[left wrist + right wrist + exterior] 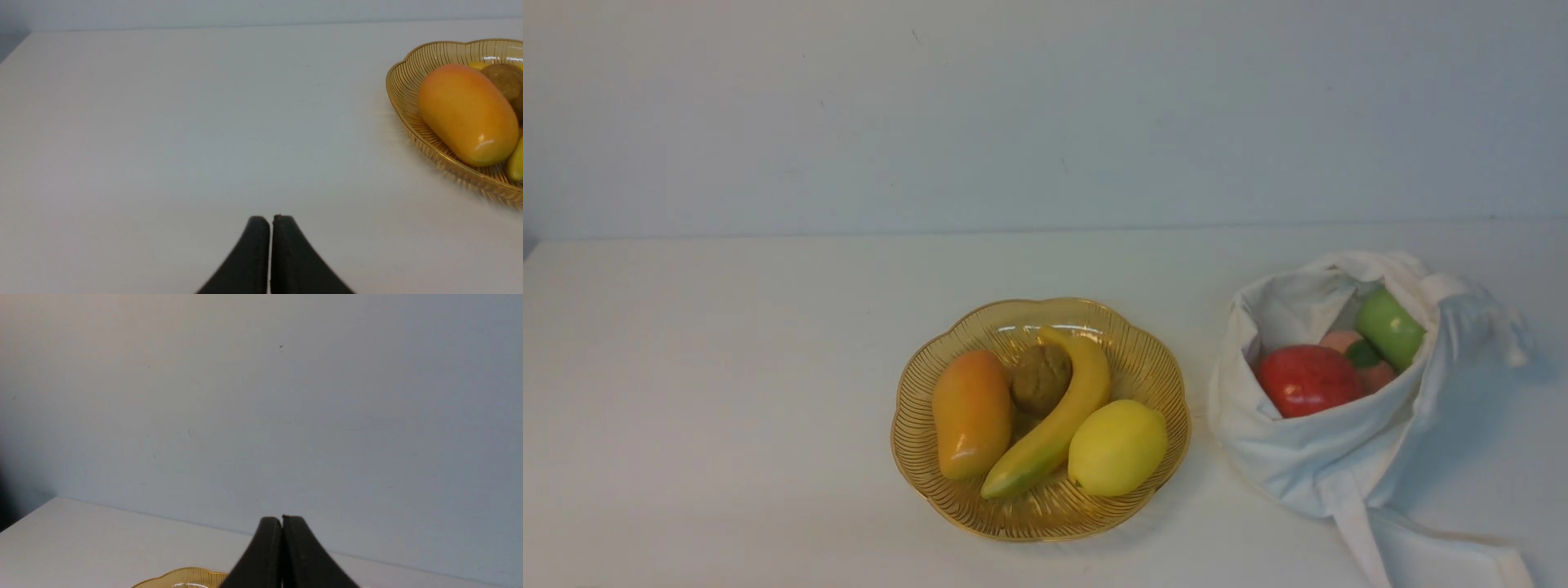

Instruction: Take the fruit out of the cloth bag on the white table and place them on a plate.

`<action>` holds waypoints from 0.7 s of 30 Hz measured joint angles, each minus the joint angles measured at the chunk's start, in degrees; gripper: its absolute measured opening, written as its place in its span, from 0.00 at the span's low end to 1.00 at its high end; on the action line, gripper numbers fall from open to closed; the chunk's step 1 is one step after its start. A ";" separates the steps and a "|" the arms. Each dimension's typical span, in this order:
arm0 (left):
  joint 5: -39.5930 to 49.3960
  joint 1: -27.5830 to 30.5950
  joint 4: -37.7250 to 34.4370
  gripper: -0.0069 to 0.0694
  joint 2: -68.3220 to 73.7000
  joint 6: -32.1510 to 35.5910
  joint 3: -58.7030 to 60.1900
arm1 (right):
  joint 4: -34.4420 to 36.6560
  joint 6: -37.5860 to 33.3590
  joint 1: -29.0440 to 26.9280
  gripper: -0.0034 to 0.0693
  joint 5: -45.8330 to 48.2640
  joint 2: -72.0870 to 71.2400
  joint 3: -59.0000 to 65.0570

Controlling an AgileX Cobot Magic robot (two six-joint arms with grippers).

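Note:
On the white table (pixel 727 367) stands the amber plate (pixel 915 457) holding a banana (pixel 1054 425), an orange mango-like fruit (pixel 970 412), a yellow lemon (pixel 1116 447) and a brown fruit (pixel 1040 377). To its right lies the cloth bag (pixel 1307 457), mouth open, with a red apple (pixel 1305 380), a green fruit (pixel 1390 328) and a pink peach (pixel 1342 340) inside. Neither arm shows in the front view. My left gripper (pixel 270 218) is shut and empty above bare table, the plate (pixel 412 73) off to one side. My right gripper (pixel 281 518) is shut and empty, facing the wall, the plate's rim (pixel 184 573) below it.
A grey-white wall (pixel 1045 114) runs behind the table's far edge. The bag's flat straps (pixel 1421 555) trail toward the front right. The table's left corner (pixel 24 38) shows in the left wrist view.

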 joint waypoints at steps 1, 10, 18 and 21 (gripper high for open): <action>0.00 0.00 0.00 0.08 0.00 0.00 0.00 | 0.00 0.06 0.00 0.03 -0.06 -0.91 0.82; 0.00 0.00 0.00 0.08 0.00 0.00 0.00 | 2.93 0.21 0.00 0.03 -2.10 -6.50 4.28; 0.00 0.00 0.00 0.08 0.00 0.00 0.00 | 4.38 0.21 0.00 0.03 -2.24 -6.54 4.35; 0.00 0.00 0.00 0.08 0.00 0.00 0.00 | 4.44 0.21 0.00 0.03 -2.24 -6.54 4.35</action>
